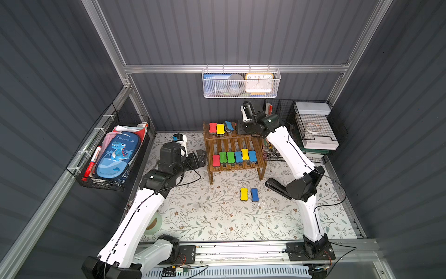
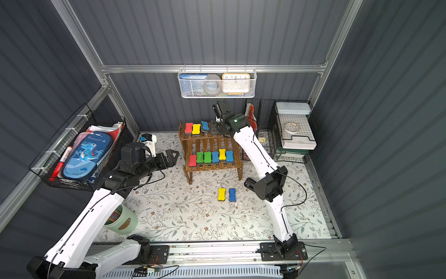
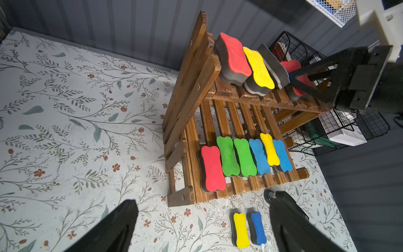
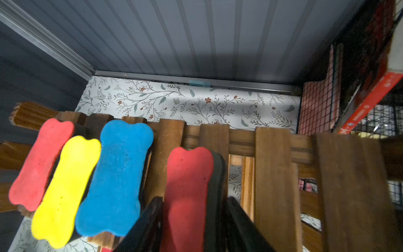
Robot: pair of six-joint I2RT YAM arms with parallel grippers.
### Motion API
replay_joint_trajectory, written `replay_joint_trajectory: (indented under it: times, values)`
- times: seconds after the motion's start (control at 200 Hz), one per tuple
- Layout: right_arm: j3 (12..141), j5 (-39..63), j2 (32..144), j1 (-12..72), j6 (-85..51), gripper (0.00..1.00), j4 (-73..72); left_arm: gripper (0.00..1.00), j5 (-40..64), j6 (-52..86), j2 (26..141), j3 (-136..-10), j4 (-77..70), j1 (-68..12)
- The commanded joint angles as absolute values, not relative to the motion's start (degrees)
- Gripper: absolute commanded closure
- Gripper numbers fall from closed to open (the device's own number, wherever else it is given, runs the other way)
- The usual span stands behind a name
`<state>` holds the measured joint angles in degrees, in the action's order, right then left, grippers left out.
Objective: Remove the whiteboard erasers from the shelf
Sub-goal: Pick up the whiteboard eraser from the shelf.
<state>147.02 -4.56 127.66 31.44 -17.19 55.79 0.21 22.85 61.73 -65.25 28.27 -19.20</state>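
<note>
Erasers (image 1: 244, 194) lie in three spots. Nearest the robot, a yellow and a blue one rest flat and side by side on the table (image 1: 205, 217), just in front of the shelf (image 1: 233, 142). To the shelf's left the left gripper (image 2: 173, 158) hangs high, above the level of the lower tier (image 3: 246, 187), its jaws spread wide with nothing between them. Six erasers line that tier: red, green, green, blue, then a yellow one overlapping the edges of that blue and of a last blue. On the upper tier (image 4: 274, 163) behind, a red and a yellow eraser touch. A blue one leans tilted against the yellow, its grey felt showing in the left wrist view. Just beside them, toward the right end of that tier, the right gripper (image 4: 194, 200) reaches down from above. Its jaws are partly closed on the sides of a second red eraser (image 4: 189, 170), a finger (image 4: 152, 218) pressed to each flank. Whether it has cleared the slats cannot be told. Farther back, a white basket (image 1: 241, 96) hangs on the wall.
</note>
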Motion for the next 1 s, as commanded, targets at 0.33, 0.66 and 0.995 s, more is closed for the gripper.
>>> replay_joint_trajectory:
  times: [0.33, 0.66, 0.995]
  values:
    - [138.93, -1.83, 121.71, 30.48, -20.07, 0.84, 47.19, 0.01, 1.59, 23.25, 62.32, -66.27, 27.22, -19.18]
    - [134.96, -0.13, 117.79, 30.4, -22.69, 1.0, 42.7, 0.01, 1.41, 22.98, 62.31, -66.71, 27.77, -19.16]
    - [94.99, 9.26, 89.9, 31.49, -35.53, 1.0, 24.37, 0.01, 0.78, 22.33, 61.07, -67.41, 28.46, -19.16]
